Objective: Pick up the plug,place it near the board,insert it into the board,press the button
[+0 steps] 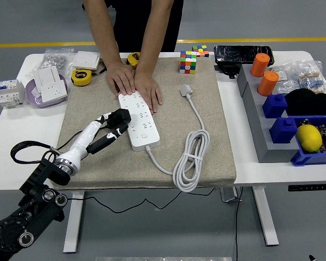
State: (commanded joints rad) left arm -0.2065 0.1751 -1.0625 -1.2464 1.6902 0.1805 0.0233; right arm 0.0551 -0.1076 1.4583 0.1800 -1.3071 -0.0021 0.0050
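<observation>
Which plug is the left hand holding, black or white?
The black plug, gripped by the left hand at the power strip's left edge. The white plug lies untouched on the mat, right of the strip.

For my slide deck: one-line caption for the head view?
Left hand brings a black plug to the white power strip steadied by a person's hands.

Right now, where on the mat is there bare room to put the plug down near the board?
Free: the mat left of the board, beyond the left hand, and the strip between board and white cable. Crowded: the board's far end, under a person's hands.
</observation>
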